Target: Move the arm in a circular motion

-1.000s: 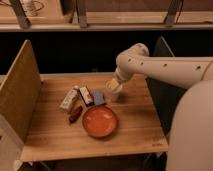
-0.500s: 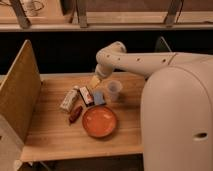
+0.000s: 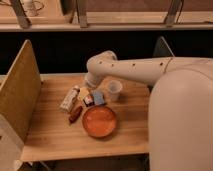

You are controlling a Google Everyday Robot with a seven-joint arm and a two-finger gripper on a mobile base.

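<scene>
Found the arm [image 3: 135,67] stretched in from the right above the counter [image 3: 55,135] and bent down at its far joint. Placed the pincer [image 3: 89,84] well clear of the back of the counter, well above a cluster of small packets [image 3: 70,99] and just left of a clear cup [image 3: 114,90]. Could not tell whether the pincer was apart or together. Judged the circling to be in hand, somewhere along the loop. Reckoned the next move called for a smooth sweep along the arc, high enough to miss the cup, the packets and the orange bowl [image 3: 99,121] in front.
</scene>
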